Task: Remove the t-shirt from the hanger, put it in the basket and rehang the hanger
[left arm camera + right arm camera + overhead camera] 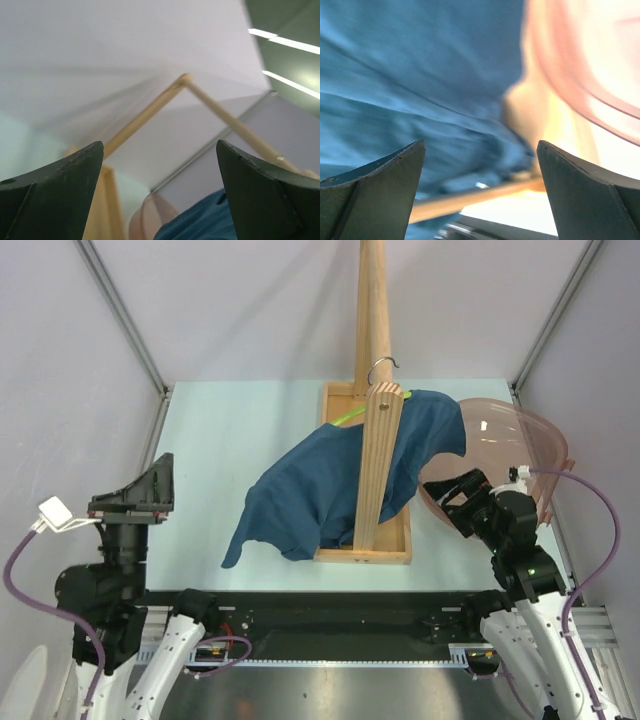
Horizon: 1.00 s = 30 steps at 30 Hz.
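1. Nothing of the removal looks done. The dark teal-blue soft cloth t-shirt point(330, 485) hangs at the centre of the top view, draped over the thin lime-green curved hanger point(350, 416). The hanger's small silver hook point(383, 367) shows beside the tall wooden pole stand point(373, 310).
2. Only a short green stretch shows at the shirt's upper edge. The hem trails toward the lower left above the pale mint counter point(230, 430); I cannot tell whether it touches.
3. The left fingers point(55, 190), at the far left of the top view, are spread wide and empty, well apart from the shirt.
4. The right fingers point(370, 190), right of centre just beside a translucent pink bowl point(525, 445), are also spread wide and hold nothing. Teal cloth fills about the left half of their wrist view.
5. By my judgement the whole job remains: grip the cloth, then work it off both hanger ends.
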{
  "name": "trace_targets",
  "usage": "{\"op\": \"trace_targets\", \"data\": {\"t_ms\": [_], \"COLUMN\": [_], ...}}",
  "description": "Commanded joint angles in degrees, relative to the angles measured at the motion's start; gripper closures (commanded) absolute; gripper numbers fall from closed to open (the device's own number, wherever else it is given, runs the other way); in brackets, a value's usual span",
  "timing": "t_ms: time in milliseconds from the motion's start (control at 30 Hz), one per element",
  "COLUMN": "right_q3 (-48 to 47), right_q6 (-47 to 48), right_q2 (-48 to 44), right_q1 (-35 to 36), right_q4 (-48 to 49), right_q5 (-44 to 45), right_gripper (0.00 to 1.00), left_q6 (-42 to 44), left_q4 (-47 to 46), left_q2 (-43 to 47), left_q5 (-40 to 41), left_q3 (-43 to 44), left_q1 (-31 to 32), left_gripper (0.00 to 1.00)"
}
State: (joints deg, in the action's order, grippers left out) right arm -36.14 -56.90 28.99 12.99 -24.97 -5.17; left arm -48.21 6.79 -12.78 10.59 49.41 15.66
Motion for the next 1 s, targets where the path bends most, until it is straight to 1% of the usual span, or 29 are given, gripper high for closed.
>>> {"op": "trace_targets", "data": {"t_ms": [0, 33, 67, 100, 133, 200, 233, 267, 300, 333, 367, 433, 533, 567, 633, 667, 733, 767, 867, 967], "right_q3": [-5.0, -6.3, -7.0, -7.7, -9.0, -9.7, -10.7, -11.1, -11.8, -12.8, -13.6, -14.9, -18.4, -20.7, -23.9, -27.4, -30.8, -34.7, -41.6, -46.6], "right_q6": [9.7, 12.4, 13.6, 14.8, 16.5, 18.2, 19.8, 20.5, 21.2, 22.9, 23.7, 25.7, 29.8, 31.6, 33.8, 35.8, 38.9, 39.8, 42.7, 45.6], "right_q2": [-2.3, -3.1, -4.8, -5.5, -6.0, -7.5, -7.6, -7.5, -6.9, -6.6, -6.1, -4.4, -1.8, -1.0, 2.4, 3.5, 7.5, 9.0, 14.0, 17.9], "right_q1": [-0.2, -0.2, -0.2, -0.2, -0.1, -0.2, -0.2, -0.2, -0.2, -0.2, -0.2, -0.2, -0.2, -0.2, -0.2, -0.2, -0.2, -0.2, -0.2, -0.2], "right_q4": [-15.6, -16.5, -16.8, -17.1, -17.7, -17.9, -17.8, -17.8, -17.8, -17.9, -17.8, -18.1, -18.0, -18.0, -17.5, -17.3, -16.9, -16.7, -16.2, -14.3], "right_q5": [5.1, 4.7, 3.6, 3.1, 2.5, 0.3, -0.7, -2.5, -3.5, -5.2, -5.7, -6.3, -5.8, -5.7, -6.3, -6.4, -6.3, -5.9, -4.1, -2.8], "right_gripper": [0.00, 0.00, 0.00, 0.00, 0.01, 0.00, 0.00, 0.00, 0.00, 0.00, 0.00, 0.00, 0.00, 0.00, 0.00, 0.00, 0.00, 0.00, 0.00, 0.00], "left_q6": [-3.6, -3.3, -1.7, 1.2, 1.5, 6.3, 9.6, 14.1, 15.4, 16.5, 17.0, 16.4, 17.4, 19.2, 20.2, 21.9, 23.4, 23.8, 25.1, 26.8], "left_q4": [31.0, 31.1, 28.2, 27.3, 27.0, 25.4, 24.4, 24.0, 24.6, 25.7, 26.1, 25.8, 23.0, 22.7, 23.0, 23.3, 23.5, 23.5, 23.4, 22.3], "left_q2": [-3.1, -1.5, -0.7, 0.1, 1.3, 2.0, 1.9, 1.1, 0.7, 0.3, 0.0, 0.6, 2.0, 2.1, 1.1, 0.4, -1.5, -2.7, -4.1, -5.4], "left_q5": [12.4, 11.7, 10.7, 9.6, 8.8, 5.8, 0.0, -2.5, -4.6, -8.4, -9.4, -10.1, -16.8, -18.2, -20.6, -23.7, -28.2, -29.5, -31.9, -33.3], "left_q3": [3.5, 3.0, 2.0, 0.3, -0.2, -0.9, -0.7, 0.4, 1.4, 2.4, 3.1, 3.2, 2.5, 2.7, 3.6, 4.9, 6.6, 7.2, 8.9, 9.7], "left_q1": [-0.5, -0.5, -0.5, -0.5, -0.5, -0.5, -0.5, -0.5, -0.5, -0.5, -0.5, -0.5, -0.5, -0.5, -0.5, -0.5, -0.5, -0.5, -0.5, -0.5], "left_gripper": [0.00, 0.00, 0.00, 0.00, 0.00, 0.00, 0.00, 0.00, 0.00, 0.00, 0.00, 0.00, 0.00, 0.00, 0.00, 0.00, 0.00, 0.00, 0.00, 0.00]}}
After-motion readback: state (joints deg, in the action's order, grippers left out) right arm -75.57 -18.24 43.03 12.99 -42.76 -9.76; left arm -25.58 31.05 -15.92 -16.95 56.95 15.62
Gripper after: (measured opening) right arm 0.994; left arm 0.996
